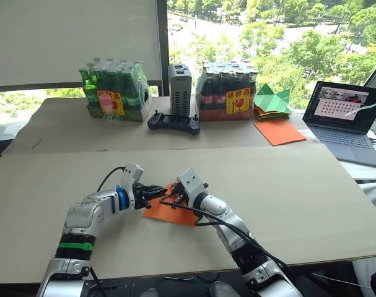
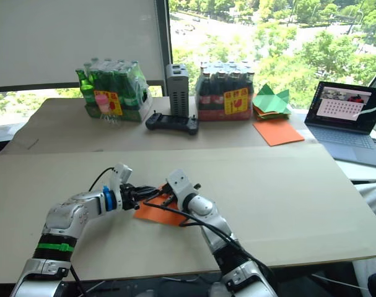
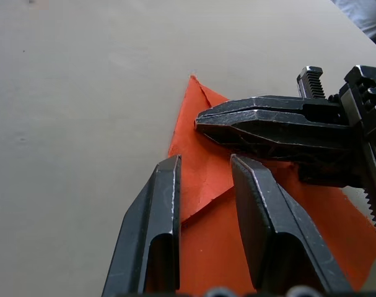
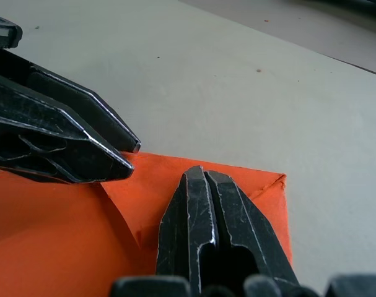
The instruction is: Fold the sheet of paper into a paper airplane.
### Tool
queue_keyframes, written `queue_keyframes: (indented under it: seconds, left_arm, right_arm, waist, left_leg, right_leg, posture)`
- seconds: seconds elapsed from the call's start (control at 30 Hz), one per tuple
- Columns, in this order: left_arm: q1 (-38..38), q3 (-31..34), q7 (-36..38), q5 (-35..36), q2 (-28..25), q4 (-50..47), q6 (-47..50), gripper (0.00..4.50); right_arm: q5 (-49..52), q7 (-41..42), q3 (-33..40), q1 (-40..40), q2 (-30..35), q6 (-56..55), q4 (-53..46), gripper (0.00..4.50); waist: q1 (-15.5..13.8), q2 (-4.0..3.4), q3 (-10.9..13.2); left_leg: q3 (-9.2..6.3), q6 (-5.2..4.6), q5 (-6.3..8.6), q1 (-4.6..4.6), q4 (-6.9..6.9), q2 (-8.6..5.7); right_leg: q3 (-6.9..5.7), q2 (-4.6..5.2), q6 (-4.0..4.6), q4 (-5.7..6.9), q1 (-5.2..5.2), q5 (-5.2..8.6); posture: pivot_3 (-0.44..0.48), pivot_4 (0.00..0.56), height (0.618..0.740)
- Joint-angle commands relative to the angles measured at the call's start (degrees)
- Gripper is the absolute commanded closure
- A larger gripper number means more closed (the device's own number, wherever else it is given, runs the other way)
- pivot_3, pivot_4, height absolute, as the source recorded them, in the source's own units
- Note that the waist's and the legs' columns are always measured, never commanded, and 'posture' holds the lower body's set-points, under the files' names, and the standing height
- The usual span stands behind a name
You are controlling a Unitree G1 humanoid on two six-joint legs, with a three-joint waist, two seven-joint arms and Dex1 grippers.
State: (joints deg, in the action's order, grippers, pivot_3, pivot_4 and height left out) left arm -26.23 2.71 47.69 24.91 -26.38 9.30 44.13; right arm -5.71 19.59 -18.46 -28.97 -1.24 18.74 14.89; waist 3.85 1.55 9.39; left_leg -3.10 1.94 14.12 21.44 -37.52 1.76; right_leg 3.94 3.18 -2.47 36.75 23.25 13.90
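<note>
The sheet of paper (image 1: 170, 212), bright orange and creased, lies flat on the near part of the table (image 1: 299, 192), left of centre, between the two arms; one corner is folded over into a small triangular flap, and a longer diagonal flap edge crosses the sheet; the left gripper (image 1: 158, 191) reaches in from the left, its two black fingers (image 3: 155, 229) parted by a narrow gap and set down over the paper, straddling the diagonal flap edge, with nothing clamped between them; the right gripper (image 1: 169, 199) reaches in from the right, its fingers (image 4: 191, 229) pressed together, tips resting on the paper beside the folded corner, and no paper can be seen between them; the two grippers' tips lie just beside each other above the sheet; at the far side of the table, from left to right: a wrapped pack of green bottles (image 1: 113, 90), a black handheld controller (image 1: 173, 122) in front of an upright grey box (image 1: 179, 90), a wrapped pack of dark bottles (image 1: 227, 91), a stack of green paper shapes (image 1: 272, 101), and a larger smooth orange sheet (image 1: 279, 131) just near of that stack; an open laptop (image 1: 345, 120) stands at the far right
</note>
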Motion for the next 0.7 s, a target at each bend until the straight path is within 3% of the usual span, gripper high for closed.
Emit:
queue_keyframes:
  seconds: [0.03,0.2,0.7]
  left_arm:
    - [-1.4,2.2,-1.1,1.4,0.0,-0.7,0.0,3.18]
    - [-1.6,2.4,-1.0,2.2,-0.1,-1.2,0.4,4.48]
    - [0.3,-2.4,-2.5,-3.1,-1.4,0.2,-2.7,4.48]
  right_arm:
    - [-0.7,-0.3,-0.5,1.6,0.3,2.1,1.2,4.50]
    - [-0.7,-0.4,-0.7,1.7,0.3,2.2,1.1,4.50]
    - [-0.6,-0.5,-0.8,1.7,0.2,2.6,0.7,4.50]
  waist:
    - [0.0,0.00,0.0]
    - [0.0,0.00,0.0]
    - [0.0,0.00,0.0]
  left_leg:
    - [0.01,0.00,0.00,-0.01,0.01,0.00]
    - [0.01,0.00,0.00,0.00,0.02,-0.01]
    - [0.01,0.00,0.00,-0.03,0.12,-0.01]
  right_leg:
    - [0.00,0.00,0.00,0.00,0.00,0.00]
    - [0.00,0.01,0.00,-0.02,0.00,0.00]
    - [0.00,0.01,0.00,-0.05,0.00,0.00]
  posture:
    - [0.000,0.150,0.740]
    - [0.000,0.150,0.740]
    - [0.000,0.150,0.740]
